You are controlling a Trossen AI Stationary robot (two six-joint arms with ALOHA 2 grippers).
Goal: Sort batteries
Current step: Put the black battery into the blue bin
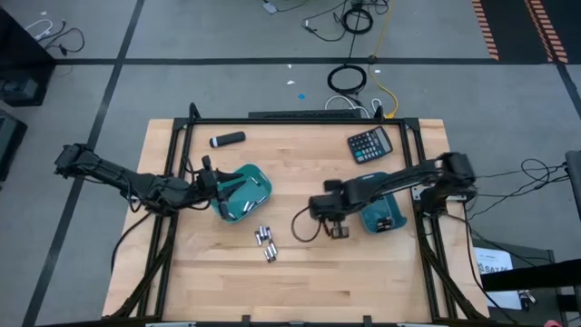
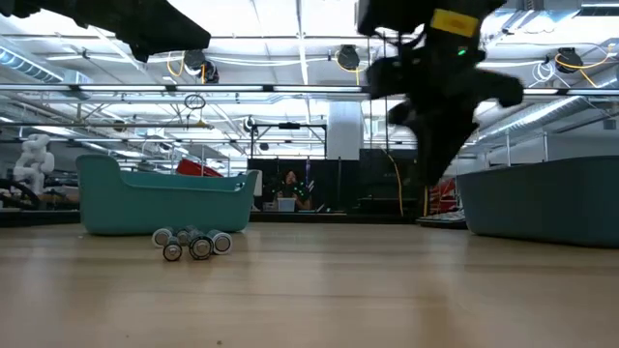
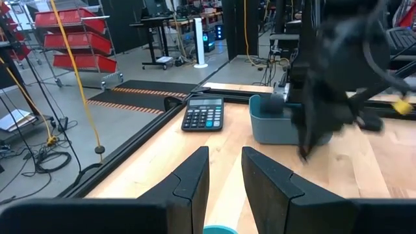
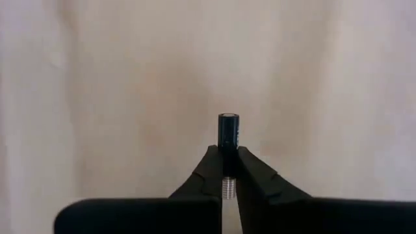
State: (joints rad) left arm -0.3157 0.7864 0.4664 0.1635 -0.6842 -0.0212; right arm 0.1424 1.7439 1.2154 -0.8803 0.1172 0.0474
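My right gripper (image 1: 338, 232) hangs above the table's middle right, shut on a small dark battery (image 4: 228, 132). Several silvery batteries (image 1: 266, 242) lie in a small heap on the wood, also in the low view (image 2: 193, 242). My left gripper (image 1: 214, 187) is above the left edge of a teal bin (image 1: 245, 193). A second teal bin (image 1: 381, 218) stands to the right of my right gripper. My left gripper has nothing between its two fingers, coming in about level from the table's left. The bin's bottom is on the table. My right gripper pinches the dark battery's upper part between its fingertips. The fingers point down and lie along the battery, whose free end sticks out beyond them. The battery is clear of the table.
A calculator (image 1: 369, 143) lies at the far right, and a black marker-like cylinder (image 1: 227, 139) at the far left. Bare wood stretches along the near half of the table (image 1: 300, 291). Black frame rails run along the table's sides.
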